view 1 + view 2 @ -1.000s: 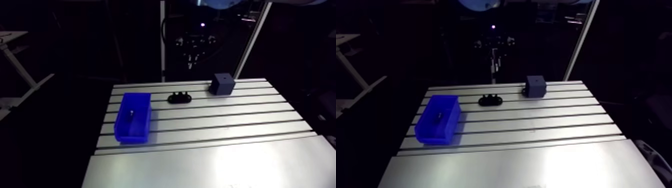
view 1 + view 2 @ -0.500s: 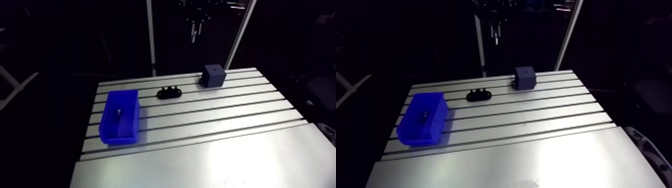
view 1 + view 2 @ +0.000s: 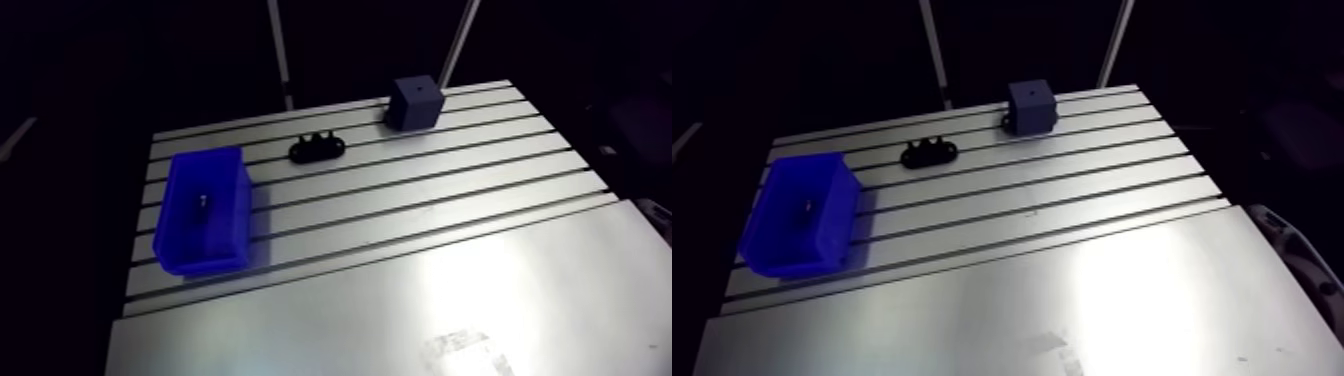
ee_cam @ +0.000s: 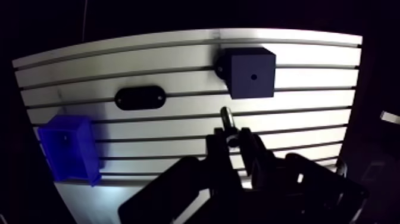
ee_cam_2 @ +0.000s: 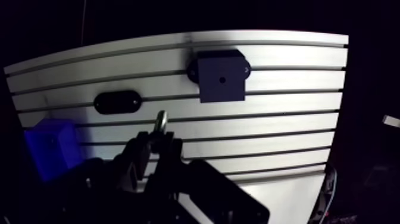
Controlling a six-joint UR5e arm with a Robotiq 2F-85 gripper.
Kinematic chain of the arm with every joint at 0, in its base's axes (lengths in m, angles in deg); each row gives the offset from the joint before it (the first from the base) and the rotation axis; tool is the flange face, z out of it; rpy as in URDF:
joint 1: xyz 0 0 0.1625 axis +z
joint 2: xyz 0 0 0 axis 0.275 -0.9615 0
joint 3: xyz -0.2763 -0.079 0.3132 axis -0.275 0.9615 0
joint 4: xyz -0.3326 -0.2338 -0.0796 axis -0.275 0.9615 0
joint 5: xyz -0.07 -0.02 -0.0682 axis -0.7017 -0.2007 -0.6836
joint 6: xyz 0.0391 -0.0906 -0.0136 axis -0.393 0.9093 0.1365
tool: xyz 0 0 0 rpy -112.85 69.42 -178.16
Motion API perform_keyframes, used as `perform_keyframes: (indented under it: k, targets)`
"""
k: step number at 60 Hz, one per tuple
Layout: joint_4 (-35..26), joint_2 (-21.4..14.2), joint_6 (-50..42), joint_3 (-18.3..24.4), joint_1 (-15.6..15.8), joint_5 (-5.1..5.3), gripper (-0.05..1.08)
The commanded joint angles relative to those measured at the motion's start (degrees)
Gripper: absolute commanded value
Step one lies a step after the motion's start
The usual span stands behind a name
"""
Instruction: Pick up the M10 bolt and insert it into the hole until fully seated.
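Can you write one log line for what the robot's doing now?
gripper: shut on M10 bolt | block: ahead of gripper, hole empty | insertion: not yet done

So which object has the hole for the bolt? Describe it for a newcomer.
On the slotted aluminium table, look along the far edge in the arm view. The dark cube-shaped block stands there; unlike the flat black oval piece and the open blue bin, it is a closed box with one small hole in its top.

Open table (image 3: pixel 450 230) round block (image 3: pixel 415 102); blk holder (image 3: pixel 317 149) & bin (image 3: pixel 203 210) well apart.
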Motion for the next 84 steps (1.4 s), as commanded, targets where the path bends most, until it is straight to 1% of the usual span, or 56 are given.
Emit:
perform_keyframes:
  k: [1,2,4,5,6,7,8,9,10,11,12,13,14,18,24,25,29,34,36,37,38,39,40,42,43,44,45,46,47,48,49,50,51,52,53,54,55,56,57,60,65,72,80,82,84]
  targets:
    - [-7.4,2.5,0.5,6.1,-1.1,0.53,1.08]
    - [-7.4,2.5,0.5,6.1,-1.1,0.53,1.08]
    - [-7.4,1.6,0.9,5.8,-3.2,1.2,1.08]
    - [-7.4,1.6,0.9,5.8,-3.2,1.2,1.08]
    - [-7.4,1.5,1.5,5.9,-4.4,1.93,1.08]
    - [-7.4,1.5,1.5,5.9,-4.4,1.93,1.08]
    - [-7.3,1.3,2.3,5.9,-5.5,2.79,1.08]
    - [-7.3,1.3,2.3,5.9,-5.5,2.79,1.08]
    - [-7.4,1.4,3.5,6.1,-6.2,3.82,1.08]
    - [-7.4,1.4,3.5,6.1,-6.2,3.82,1.08]
    - [-7.6,1.6,4.2,6.6,-6.4,4.57,1.08]
    - [-7.6,1.6,4.2,6.6,-6.4,4.57,1.08]
    - [-7.9,1.9,4.3,7.3,-6.4,5.05,1.08]
    - [-8.1,2.4,4.2,7.7,-5.8,5.14,1.08]
    - [-7.6,2.3,4.1,7.1,-4.6,4.73,1.08]
    - [-7.5,2.2,4.0,6.9,-4.0,4.33,1.08]
    - [-7.3,2.2,3.9,6.7,-3.2,4.35,1.08]
    - [-7.2,2.4,3.9,7.0,-3.0,4.26,1.08]
    - [-7.2,2.5,3.9,7.3,-3.0,4.11,1.08]
    - [-7.2,2.6,4.0,7.5,-3.0,3.79,1.08]
    - [-7.2,2.6,4.0,7.5,-3.0,3.79,1.08]
    - [-7.2,2.6,4.0,7.5,-3.0,3.52,1.08]
    - [-7.2,2.6,4.0,7.5,-3.0,3.52,1.08]
    - [-7.3,3.0,4.2,7.5,-3.0,2.43,1.08]
    - [-7.3,3.0,4.2,7.5,-3.0,2.43,1.08]
    - [-7.3,3.6,4.2,7.5,-3.0,1.74,1.08]
    - [-7.3,3.6,4.2,7.5,-3.0,1.74,1.08]
    - [-7.2,4.0,4.0,7.5,-3.0,1.12,1.08]
    - [-7.2,4.0,4.0,7.5,-3.0,1.12,1.08]
    - [-7.2,4.2,4.0,7.5,-3.0,0.5,1.08]
    - [-7.2,4.2,4.0,7.5,-3.0,0.5,1.08]
    - [-7.2,4.4,3.9,7.4,-2.9,0.03,1.08]
    - [-7.2,4.4,3.9,7.4,-2.9,0.03,1.08]
    - [-7.0,4.7,3.8,7.4,-2.9,-0.26,1.08]
    - [-7.0,4.7,3.8,7.4,-2.9,-0.26,1.08]
    - [-6.7,5.0,3.8,7.3,-2.9,-0.53,1.08]
    - [-6.7,5.0,3.8,7.3,-2.9,-0.53,1.08]
    - [-6.3,5.2,3.8,7.2,-2.9,-0.79,1.08]
    - [-6.3,5.2,3.8,7.2,-2.9,-0.79,1.08]
    - [-5.6,5.7,3.8,6.9,-2.7,-1.32,1.08]
    - [-4.8,6.5,3.7,6.5,-2.0,-1.61,1.08]
    - [-3.4,7.0,3.7,5.6,-1.6,-1.63,1.08]
    - [-0.4,7.1,3.3,3.8,-1.6,-1.63,1.08]
    - [0.3,7.0,3.2,3.4,-1.6,-1.7,1.08]
    - [1.5,7.0,2.8,2.6,-1.6,-2.04,1.08]
